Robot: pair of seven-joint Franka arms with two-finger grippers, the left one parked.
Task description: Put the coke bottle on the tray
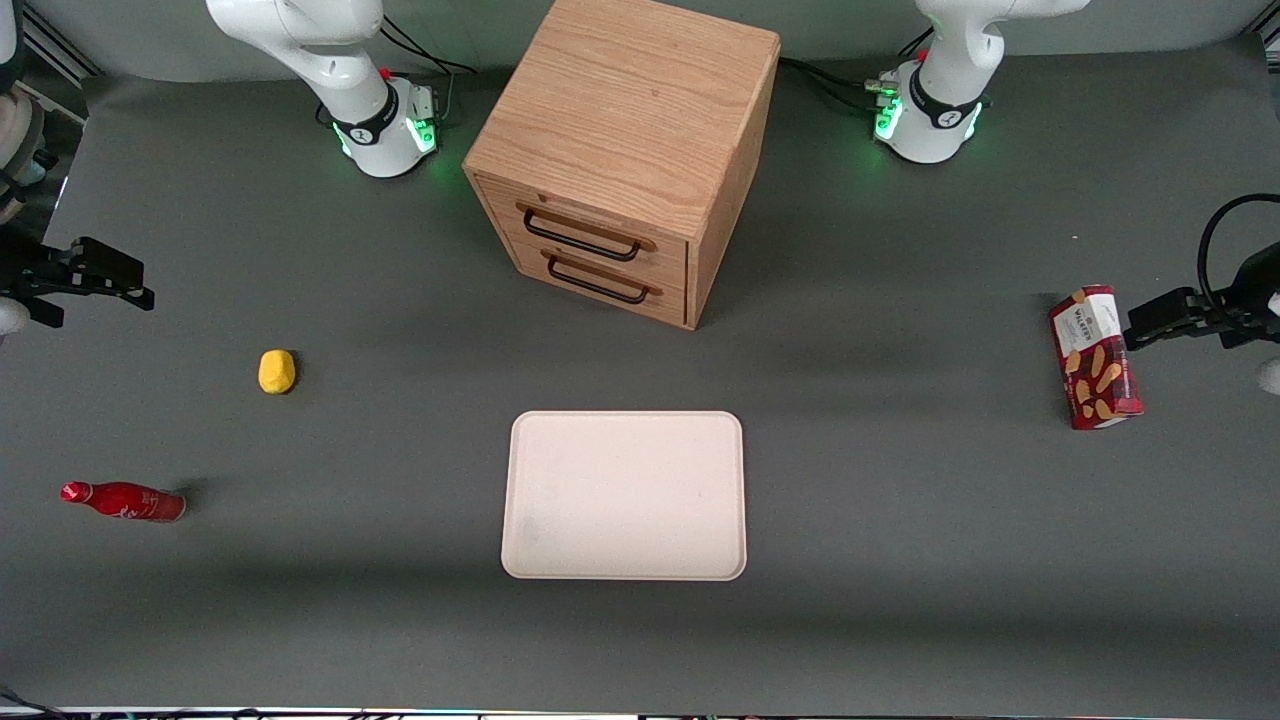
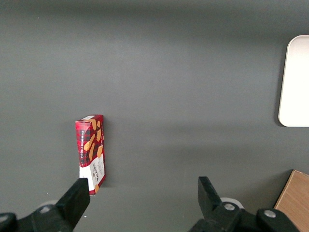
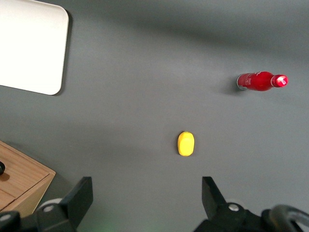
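Dark grey matte table point(image 1: 900, 520). One cream tray point(image 1: 625, 495), nearer the front camera than one two-drawer wooden cabinet point(image 1: 625, 150). One coke bottle point(image 1: 125, 500), faint white lettering, lies toward the working arm's end, near one yellow object point(image 1: 276, 371). One red snack box point(image 1: 1095, 357). Gripper point(image 3: 147, 198) high above the table, fingers spread, empty.

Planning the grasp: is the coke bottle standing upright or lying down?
Lying down: the coke bottle lies on its side, cap pointing sideways. The open gripper hovers above the table, apart from it.

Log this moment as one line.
gripper: open, raised, holding nothing | coke bottle: on table, untouched | tray: bare | stage: pre-approach
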